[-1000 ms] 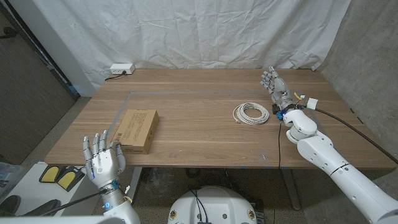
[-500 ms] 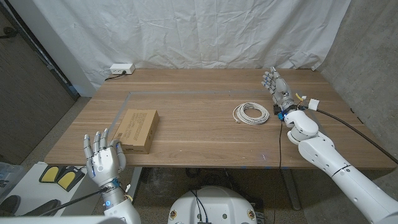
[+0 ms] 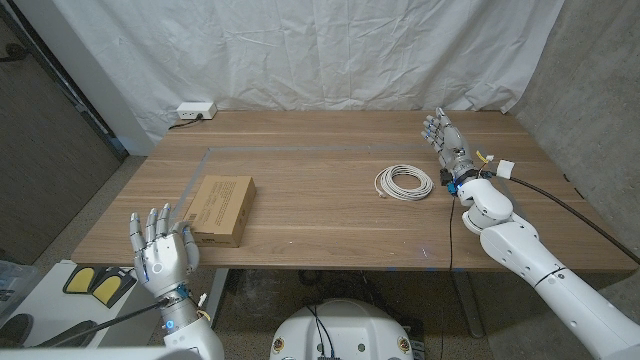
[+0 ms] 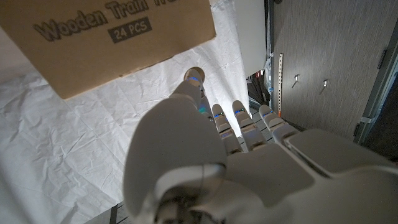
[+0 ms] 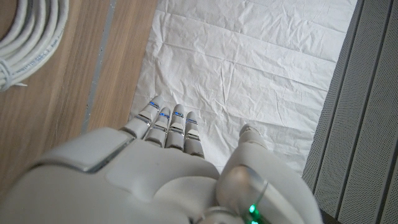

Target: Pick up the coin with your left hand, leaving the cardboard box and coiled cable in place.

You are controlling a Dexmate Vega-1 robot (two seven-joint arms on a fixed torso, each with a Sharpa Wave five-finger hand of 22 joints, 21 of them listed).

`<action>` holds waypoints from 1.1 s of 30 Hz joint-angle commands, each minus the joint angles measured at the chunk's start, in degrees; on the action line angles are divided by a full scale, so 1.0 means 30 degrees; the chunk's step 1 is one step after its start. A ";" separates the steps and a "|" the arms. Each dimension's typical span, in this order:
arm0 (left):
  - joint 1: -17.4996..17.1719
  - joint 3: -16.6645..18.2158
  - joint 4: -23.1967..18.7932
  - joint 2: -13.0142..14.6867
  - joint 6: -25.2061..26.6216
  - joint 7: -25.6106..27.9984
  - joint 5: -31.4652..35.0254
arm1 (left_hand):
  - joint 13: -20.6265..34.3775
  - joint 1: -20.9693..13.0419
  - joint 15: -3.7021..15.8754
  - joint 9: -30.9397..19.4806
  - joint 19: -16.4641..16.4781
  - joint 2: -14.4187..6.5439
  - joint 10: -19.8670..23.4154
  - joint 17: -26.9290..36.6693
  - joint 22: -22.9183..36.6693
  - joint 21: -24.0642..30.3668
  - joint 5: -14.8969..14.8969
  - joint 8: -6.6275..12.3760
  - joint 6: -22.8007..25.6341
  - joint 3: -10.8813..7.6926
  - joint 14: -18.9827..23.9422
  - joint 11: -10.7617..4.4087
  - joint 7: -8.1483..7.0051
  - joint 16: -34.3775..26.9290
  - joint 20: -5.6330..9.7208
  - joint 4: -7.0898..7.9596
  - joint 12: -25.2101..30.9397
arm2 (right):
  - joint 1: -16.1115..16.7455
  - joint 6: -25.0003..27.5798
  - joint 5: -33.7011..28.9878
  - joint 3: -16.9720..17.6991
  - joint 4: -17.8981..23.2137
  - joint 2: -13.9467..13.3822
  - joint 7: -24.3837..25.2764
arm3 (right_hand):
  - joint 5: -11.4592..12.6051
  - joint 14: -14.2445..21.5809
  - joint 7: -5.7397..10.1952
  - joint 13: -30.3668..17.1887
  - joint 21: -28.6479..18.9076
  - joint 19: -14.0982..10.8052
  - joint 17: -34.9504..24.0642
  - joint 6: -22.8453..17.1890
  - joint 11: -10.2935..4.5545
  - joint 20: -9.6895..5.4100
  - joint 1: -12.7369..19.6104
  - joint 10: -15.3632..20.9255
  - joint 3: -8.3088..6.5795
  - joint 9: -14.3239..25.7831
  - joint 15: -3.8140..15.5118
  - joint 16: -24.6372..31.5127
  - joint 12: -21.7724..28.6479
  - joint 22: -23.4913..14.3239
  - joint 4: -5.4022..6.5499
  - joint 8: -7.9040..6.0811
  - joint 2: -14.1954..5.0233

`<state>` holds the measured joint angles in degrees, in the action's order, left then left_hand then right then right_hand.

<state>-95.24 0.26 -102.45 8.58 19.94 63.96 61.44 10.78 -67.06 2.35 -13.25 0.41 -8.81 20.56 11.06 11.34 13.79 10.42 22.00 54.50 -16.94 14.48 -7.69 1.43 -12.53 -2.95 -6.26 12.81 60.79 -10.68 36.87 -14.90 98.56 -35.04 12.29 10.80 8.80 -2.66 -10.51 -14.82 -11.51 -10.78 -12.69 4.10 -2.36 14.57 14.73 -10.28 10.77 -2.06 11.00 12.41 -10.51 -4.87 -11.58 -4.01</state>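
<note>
Left hand (image 3: 160, 252) fingers (image 3: 150, 222) spread, holding nothing, just near-side of the cardboard box (image 3: 218, 208). Coin not visible; can't tell where. Locate it before reaching, skirt the box. Right hand (image 3: 447, 142) empty, fingers extended, beyond the coiled cable (image 3: 404, 182).

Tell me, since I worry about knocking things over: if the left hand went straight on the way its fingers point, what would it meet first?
Most likely nothing on the table. The left hand is open at the table's near edge, fingers pointing up and forward, past the box's left side; the wrist view shows the box off to the thumb's side. How high the hand is remains unclear.
</note>
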 commanded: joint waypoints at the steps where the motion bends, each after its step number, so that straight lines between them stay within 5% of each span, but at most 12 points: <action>1: -0.0406 -0.1232 -0.1233 0.2820 0.1971 -0.0174 -0.1300 | 0.0095 -0.0118 0.1614 0.0014 0.0131 0.0038 0.0153 0.0076 0.0024 0.0122 -0.0027 0.0896 0.1951 -0.0152 0.0208 -0.0046 0.0090 0.0010 -0.0031 0.0002 0.0072 | 0.0169 0.0052 -0.0147 0.0068 0.0293 -0.0064 0.0186 | 0.0075 0.0022 -0.0040 -0.0081 0.0054 -0.0193 -0.0073 -0.0079 0.0058 -0.0194 -0.0084 0.0120 0.0071 0.0053 -0.0020 0.0004 -0.0004 -0.0066 -0.0029 0.0094 0.0006; 9: -0.0624 -0.2361 -0.2197 0.5130 0.3959 0.0010 -0.2827 | 0.0095 -0.0090 0.1648 0.0071 0.0180 0.0106 0.0320 0.0076 0.0024 0.0143 -0.0051 0.0965 0.2087 -0.0190 0.0289 -0.0108 0.0079 0.0023 -0.0008 0.0010 0.0073 | 0.0411 0.0130 -0.0139 0.0179 0.0540 -0.0153 0.0324 | 0.0076 0.0029 -0.0046 -0.0081 0.0073 -0.0201 -0.0072 -0.0077 0.0074 -0.0192 -0.0085 0.0135 0.0072 0.0053 -0.0029 0.0006 0.0001 -0.0067 -0.0033 0.0094 0.0003; 33: -0.1614 -0.2992 -0.5080 0.7891 0.7287 -0.0048 -0.3878 | 0.0092 0.0008 0.1760 0.0241 0.0229 0.0280 0.0589 0.0067 0.0015 0.0157 -0.0066 0.1105 0.2406 -0.0268 0.0425 -0.0232 -0.0001 0.0085 0.0047 0.0030 0.0006 | 0.0566 0.0223 -0.0148 0.0309 0.0736 -0.0217 0.0437 | 0.0080 0.0030 -0.0046 -0.0082 0.0150 -0.0225 -0.0067 -0.0063 0.0074 -0.0192 -0.0085 0.0134 0.0073 0.0052 -0.0012 0.0002 -0.0003 -0.0071 -0.0053 0.0099 -0.0011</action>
<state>-98.35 -8.10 -113.54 28.53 37.13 63.87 51.71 10.78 -67.06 2.35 -12.35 0.70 -8.20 21.87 11.06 11.18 14.01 10.14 22.01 54.80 -17.24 15.08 -8.40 1.74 -12.28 -2.66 -6.10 12.81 62.34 -10.51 36.44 -14.16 100.24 -35.39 13.28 10.80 8.80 -2.67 -10.51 -14.40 -11.51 -10.78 -12.69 4.10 -2.35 14.57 14.73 -10.28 10.77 -2.06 11.01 12.41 -10.51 -4.88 -11.58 -4.01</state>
